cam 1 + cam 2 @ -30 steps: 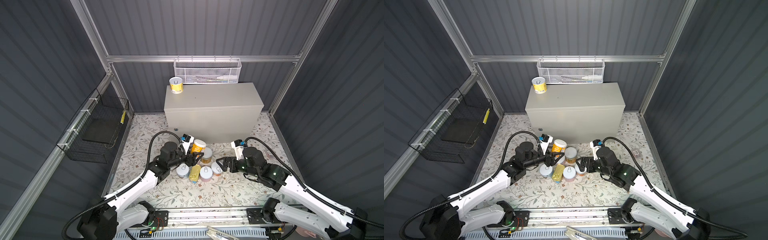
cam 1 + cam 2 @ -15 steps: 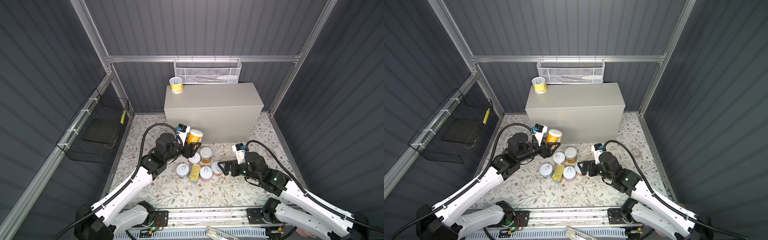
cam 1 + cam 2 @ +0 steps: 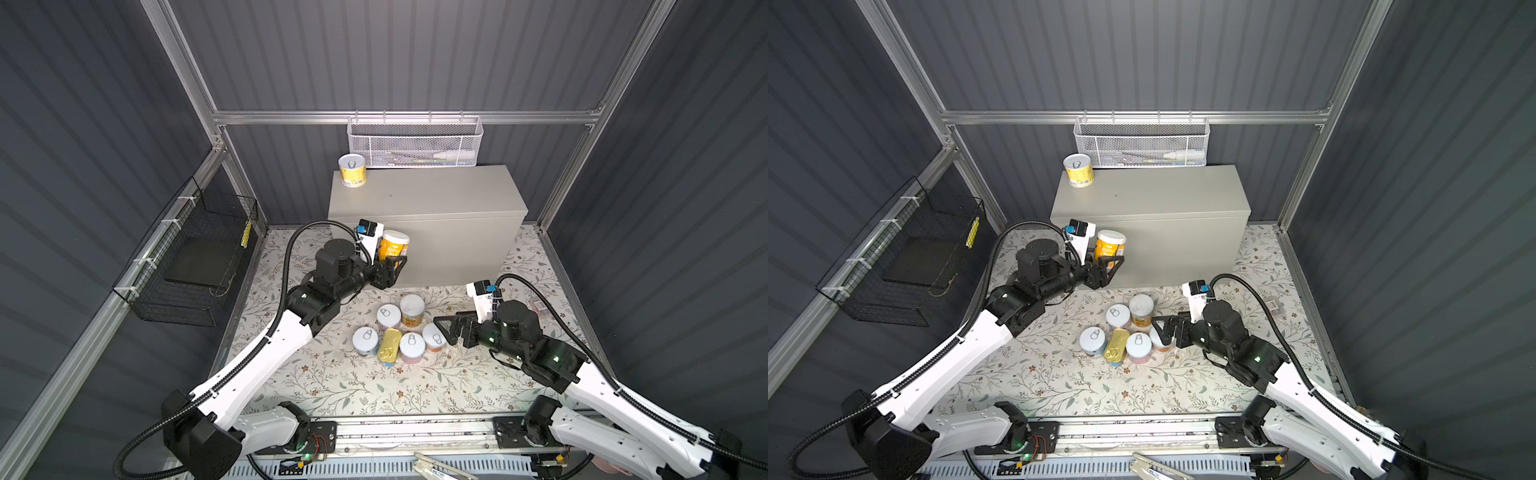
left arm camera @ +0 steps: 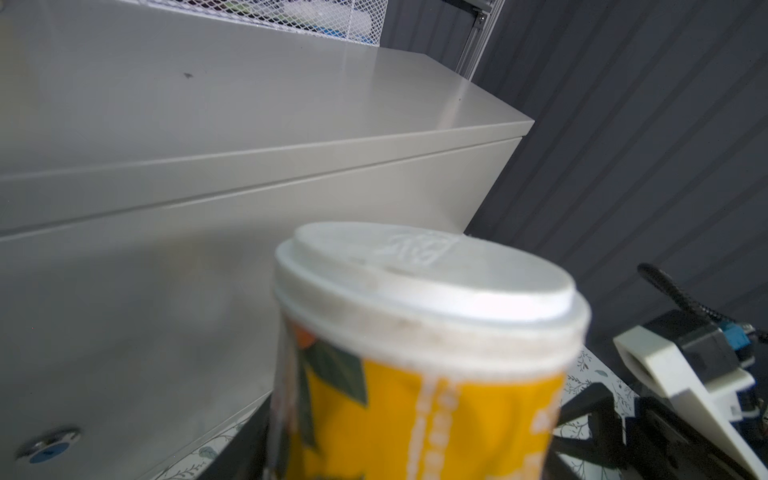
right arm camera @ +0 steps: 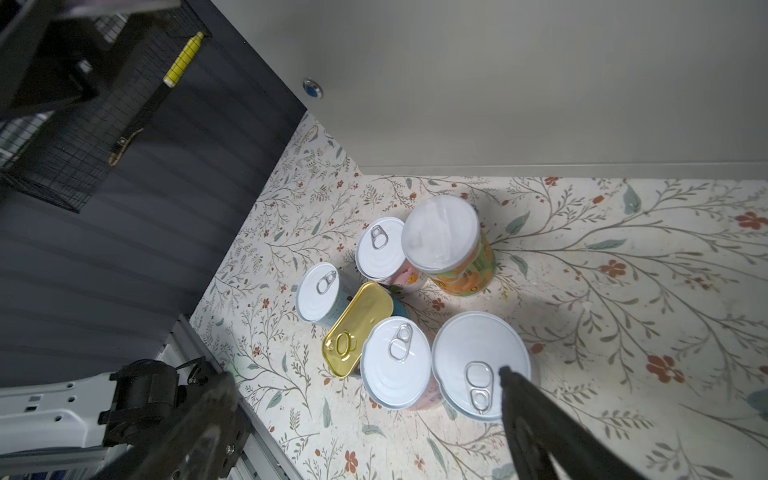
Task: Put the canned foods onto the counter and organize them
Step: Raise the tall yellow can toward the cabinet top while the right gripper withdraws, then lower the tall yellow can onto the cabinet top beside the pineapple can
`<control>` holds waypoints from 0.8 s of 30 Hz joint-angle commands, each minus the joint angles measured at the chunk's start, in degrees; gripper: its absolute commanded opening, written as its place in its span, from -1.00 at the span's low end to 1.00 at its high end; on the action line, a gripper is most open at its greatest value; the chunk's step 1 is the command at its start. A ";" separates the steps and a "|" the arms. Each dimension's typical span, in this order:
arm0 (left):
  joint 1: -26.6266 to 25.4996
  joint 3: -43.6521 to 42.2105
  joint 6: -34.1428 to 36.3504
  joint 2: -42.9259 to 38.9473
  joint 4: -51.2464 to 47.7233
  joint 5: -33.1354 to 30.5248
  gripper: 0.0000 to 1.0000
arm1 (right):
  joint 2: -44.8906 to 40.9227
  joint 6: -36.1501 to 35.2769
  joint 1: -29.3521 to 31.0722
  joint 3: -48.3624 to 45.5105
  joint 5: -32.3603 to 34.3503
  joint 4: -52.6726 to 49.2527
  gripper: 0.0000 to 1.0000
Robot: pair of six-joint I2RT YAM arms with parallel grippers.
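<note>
The left claw (image 3: 392,266) is clamped on a yellow-labelled can (image 3: 395,246) with a white lid, holding it upright and clear of the floral mat (image 3: 332,386). In both top views this can shows against the front face of the grey cabinet, toward its left end and just below the front edge of the surface (image 3: 428,191), which is the cabinet's flat top.

That is the relation that matters. The surface lies above and beyond the can, toward the top of the frame, so I judge the can's base must rise over that edge before it travels forward. The left wrist view shows the lid close to the front panel, with the surface running away behind it.

One yellow can (image 3: 352,170) stands at the surface's upper-left corner. Six tins (image 3: 411,345) sit clustered on the mat at lower centre. The right claw (image 3: 441,328) stands wide open and empty, just right of the nearest one.
</note>
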 commanded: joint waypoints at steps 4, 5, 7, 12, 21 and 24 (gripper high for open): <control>-0.29 9.61 0.38 2.18 3.99 -3.54 0.06 | -2.16 -0.39 -0.04 -2.28 -4.30 1.85 0.98; -0.28 10.94 1.12 2.54 3.56 -4.47 0.06 | -2.42 -0.55 -0.03 -2.36 -4.49 1.21 0.98; -0.29 14.23 2.36 3.24 2.93 -6.21 0.06 | -3.24 -0.65 -0.05 -2.78 -4.50 0.53 0.98; -0.29 19.13 6.26 4.81 1.50 -11.00 0.07 | -5.93 0.29 0.00 -5.70 -4.50 1.12 0.98; 0.06 24.85 11.48 9.11 1.93 -19.85 0.07 | -9.15 1.72 -0.04 -8.91 -6.50 2.50 0.98; 0.88 26.34 11.89 10.83 2.13 -21.89 0.07 | -9.81 1.64 -0.04 -9.14 -6.71 1.86 0.98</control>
